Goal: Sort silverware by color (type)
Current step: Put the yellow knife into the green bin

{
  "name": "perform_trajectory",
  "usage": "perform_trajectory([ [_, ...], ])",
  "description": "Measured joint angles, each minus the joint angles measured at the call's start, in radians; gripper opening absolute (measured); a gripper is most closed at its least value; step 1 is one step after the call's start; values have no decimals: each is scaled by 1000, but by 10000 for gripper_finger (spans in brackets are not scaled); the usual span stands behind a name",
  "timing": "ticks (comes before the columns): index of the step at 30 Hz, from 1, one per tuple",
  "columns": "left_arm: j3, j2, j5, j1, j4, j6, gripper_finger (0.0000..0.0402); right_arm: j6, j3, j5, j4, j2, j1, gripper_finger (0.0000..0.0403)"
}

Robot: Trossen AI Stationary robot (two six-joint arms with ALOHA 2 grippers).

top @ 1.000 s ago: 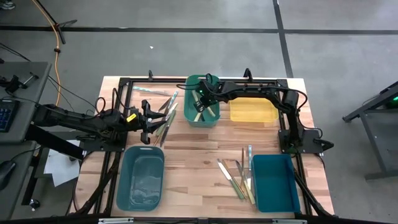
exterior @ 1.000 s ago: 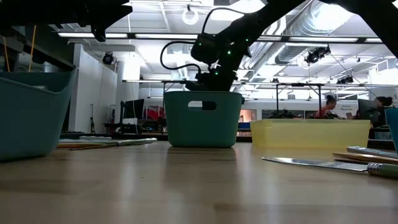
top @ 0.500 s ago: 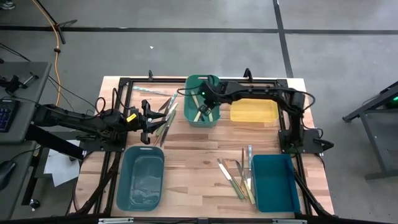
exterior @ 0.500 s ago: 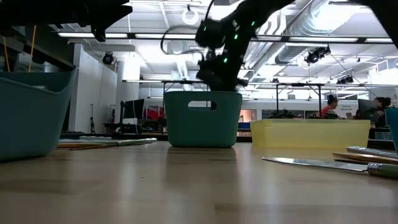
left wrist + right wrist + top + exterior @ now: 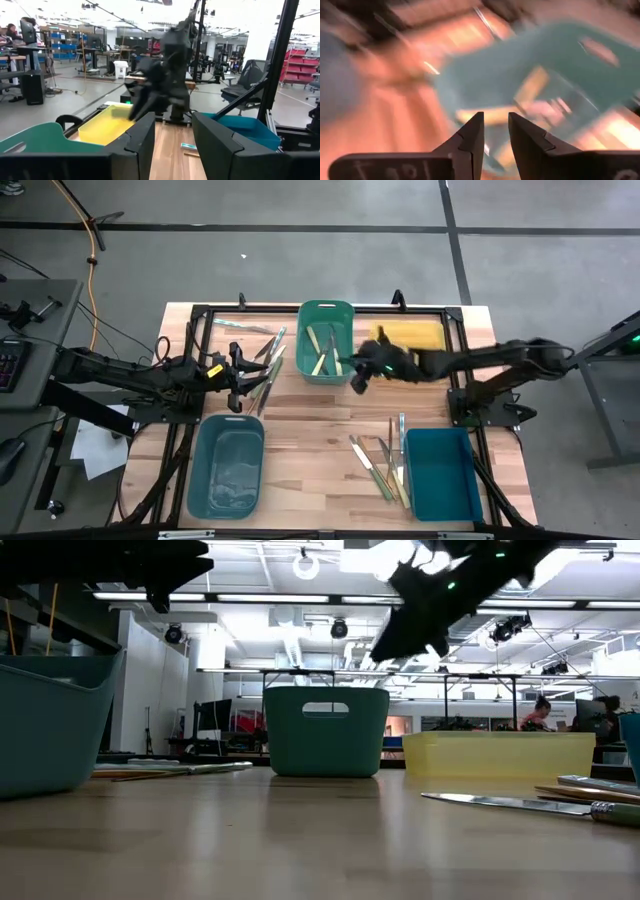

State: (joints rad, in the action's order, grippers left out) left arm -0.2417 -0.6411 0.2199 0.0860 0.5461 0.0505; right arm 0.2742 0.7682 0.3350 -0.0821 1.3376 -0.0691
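Table (image 5: 310, 405) w/ four bins. My right end effector (image 5: 356, 372) was over the green bin (image 5: 326, 355) a sec ago, now pulled back just beside its near-right corner, fingers (image 5: 470, 137) apart w/ a narrow gap, nothing between them. Looks like a drop done; several silverware pcs (image 5: 322, 350) lie in that bin behind the end effector. Remaining pile (image 5: 385, 458) sits well toward my base side, by the teal bin (image 5: 440, 475). Left end effector (image 5: 236, 378) waits, fingers apart, second pile (image 5: 264, 365) just beyond it. Prob next: fetch another pc.
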Motion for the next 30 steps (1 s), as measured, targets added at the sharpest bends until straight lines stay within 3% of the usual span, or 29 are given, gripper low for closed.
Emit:
perform_trajectory([
  [5,0,0,29,0,6,-12,126,-103,-187,-73,-570,-44,50,85],
  [8,0,0,48,0,5,-62,126,-189,-216,-114,-758,-37,63,85],
  [12,0,0,49,0,5,-117,126,-280,-218,-137,-794,-36,80,85],
  [30,0,0,53,0,5,-133,126,-273,-218,-123,-753,-35,85,85],
])
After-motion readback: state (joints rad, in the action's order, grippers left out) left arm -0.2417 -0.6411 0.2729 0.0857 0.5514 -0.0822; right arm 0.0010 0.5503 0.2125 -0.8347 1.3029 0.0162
